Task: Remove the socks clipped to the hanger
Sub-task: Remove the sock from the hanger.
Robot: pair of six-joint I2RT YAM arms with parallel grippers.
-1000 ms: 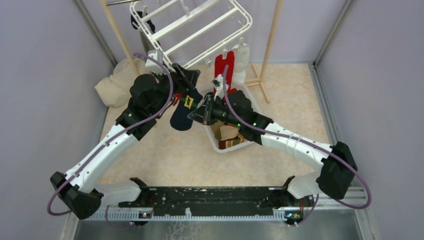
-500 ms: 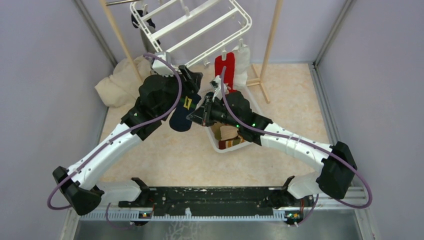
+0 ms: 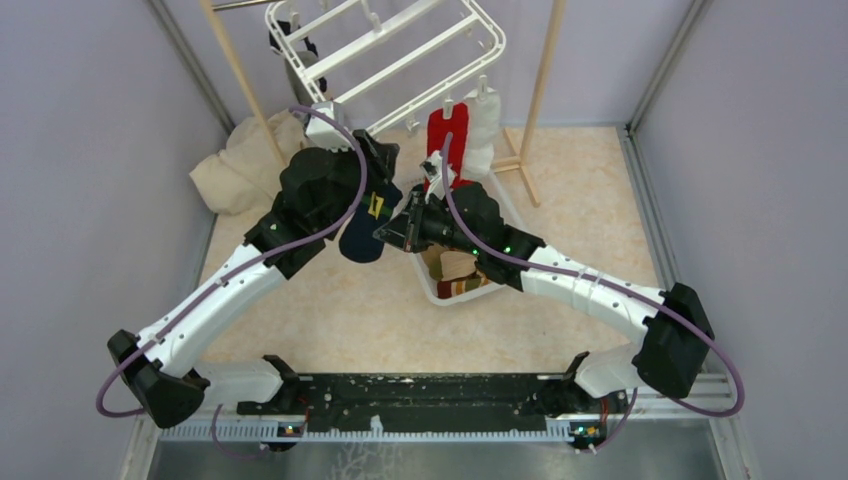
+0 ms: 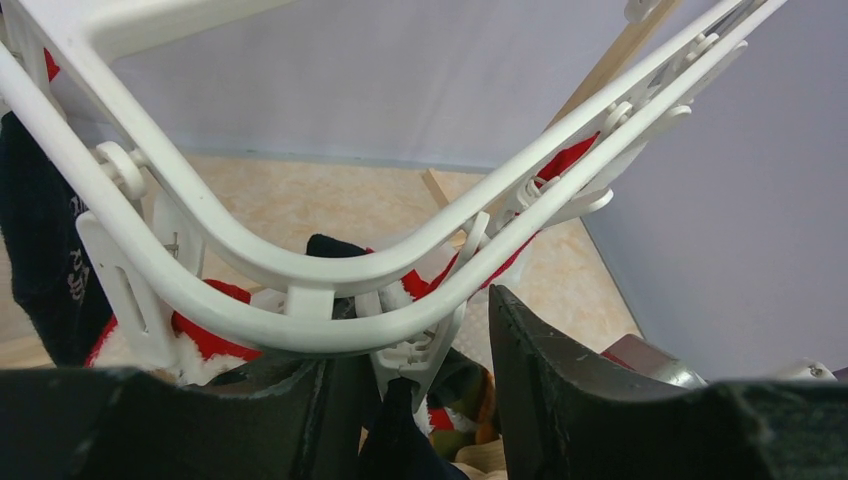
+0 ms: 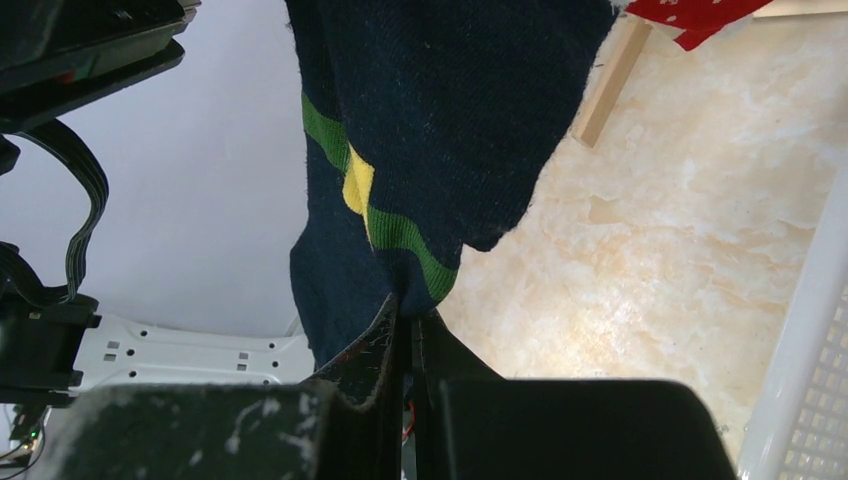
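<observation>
The top view looks steeply down from high behind the robot, wide over the desk (image 3: 330,310). The left wrist view sits close under the hanger (image 4: 300,265), facing up and outward toward the wall (image 4: 400,80). The right wrist view is tight against the navy sock (image 5: 430,120), which the top view shares.

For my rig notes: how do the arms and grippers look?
Left arm and right arm: white links, bulky black joints, a purple cable along each. Green lights on the right one. Left gripper and right gripper: black, scuffed fingers.

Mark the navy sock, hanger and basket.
navy sock (image 5: 430,100), right wrist view, dark fabric above the stripe
hanger (image 4: 300,268), left wrist view, curved front rail
basket (image 5: 800,340), right wrist view, white rim
</observation>
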